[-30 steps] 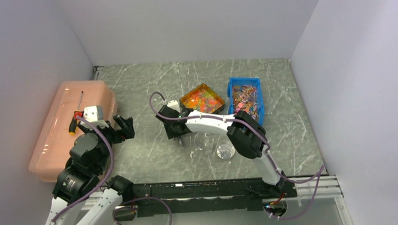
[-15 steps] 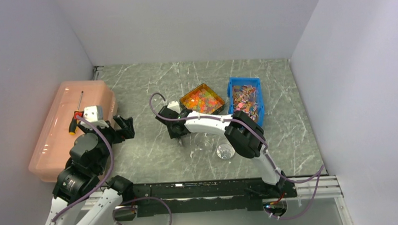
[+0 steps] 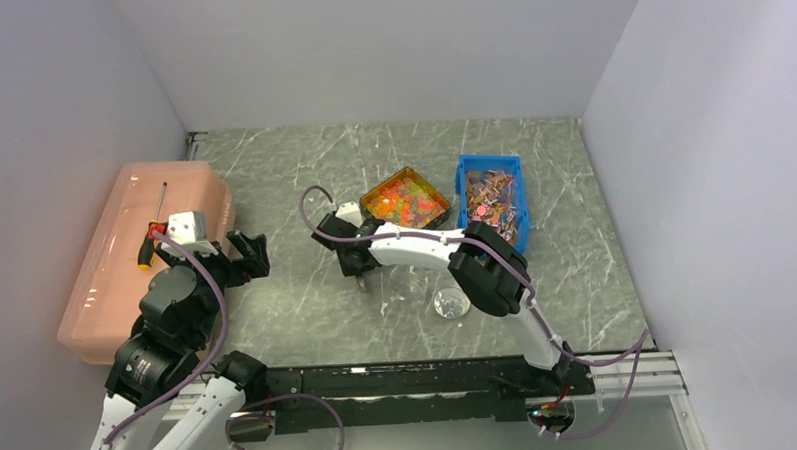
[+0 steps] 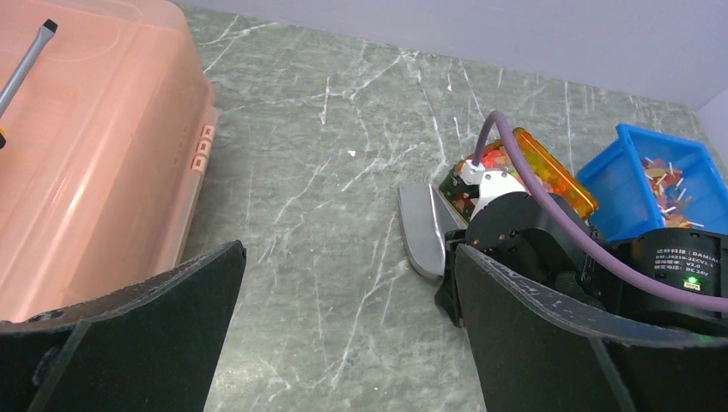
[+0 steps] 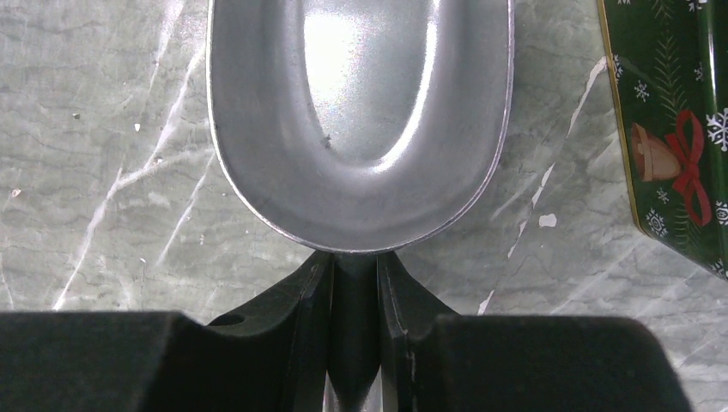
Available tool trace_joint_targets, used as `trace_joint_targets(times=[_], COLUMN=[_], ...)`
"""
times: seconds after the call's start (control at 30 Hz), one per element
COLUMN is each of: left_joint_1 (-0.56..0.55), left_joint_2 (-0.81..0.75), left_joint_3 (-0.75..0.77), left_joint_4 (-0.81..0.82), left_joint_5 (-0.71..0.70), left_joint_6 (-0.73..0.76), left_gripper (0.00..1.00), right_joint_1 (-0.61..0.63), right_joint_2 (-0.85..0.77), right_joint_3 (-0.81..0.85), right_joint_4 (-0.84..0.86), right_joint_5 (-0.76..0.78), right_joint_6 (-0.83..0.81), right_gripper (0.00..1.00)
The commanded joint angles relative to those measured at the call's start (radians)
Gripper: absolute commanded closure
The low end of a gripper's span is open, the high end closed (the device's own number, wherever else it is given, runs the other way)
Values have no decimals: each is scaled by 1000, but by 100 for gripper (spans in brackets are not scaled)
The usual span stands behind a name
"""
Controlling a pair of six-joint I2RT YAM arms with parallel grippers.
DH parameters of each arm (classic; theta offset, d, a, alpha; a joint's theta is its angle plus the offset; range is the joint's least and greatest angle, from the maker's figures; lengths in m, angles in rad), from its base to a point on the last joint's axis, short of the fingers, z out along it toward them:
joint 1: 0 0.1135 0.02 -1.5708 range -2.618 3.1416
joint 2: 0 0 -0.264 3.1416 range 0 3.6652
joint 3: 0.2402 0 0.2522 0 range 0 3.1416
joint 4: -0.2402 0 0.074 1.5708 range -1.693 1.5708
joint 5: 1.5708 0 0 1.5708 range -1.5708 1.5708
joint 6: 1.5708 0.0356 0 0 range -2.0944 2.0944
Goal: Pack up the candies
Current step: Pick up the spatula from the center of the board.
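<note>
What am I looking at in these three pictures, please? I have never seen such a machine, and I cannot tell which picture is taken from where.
These are two robot arms bolted at the near edge of a table. The wide picture looks down from above and behind them; the other two come from a camera on each wrist. On the table stand a tin of small coloured candies, a blue bin of mixed pieces, clear cups, and a pink box with a screwdriver on its lid. The left gripper is open and holds nothing. The right gripper is closed on the handle of a metal scoop, which is empty, beside the tin.
</note>
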Motion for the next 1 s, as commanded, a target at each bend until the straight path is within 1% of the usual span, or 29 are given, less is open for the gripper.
trace_joint_targets(times=[0.0,0.07,0.3,0.37,0.77,0.97], left_joint_1=[4,5,5,5,6,7], left_joint_2=[2,5,11,14,30,82], left_joint_3=[0,0,0,0,-2,9], left_joint_4=[34,34,32,31,30,21], left_joint_5=[9,8,1,-1,-9,15], left_joint_6=[16,15,15,16,16,23], left_gripper=[1,1,1,1,1,1], right_joint_1=[1,2,2,5,44,87], right_joint_2=[-62,-84,-204,-226,-452,-577], right_joint_3=[2,-11,-121,-135,-314,-345], right_joint_4=[5,13,108,106,163,162], right_joint_5=[28,25,-64,-74,-57,-49], right_joint_6=[-16,-25,-65,-83,-181,-255], right_gripper=[100,100,100,100,100,100])
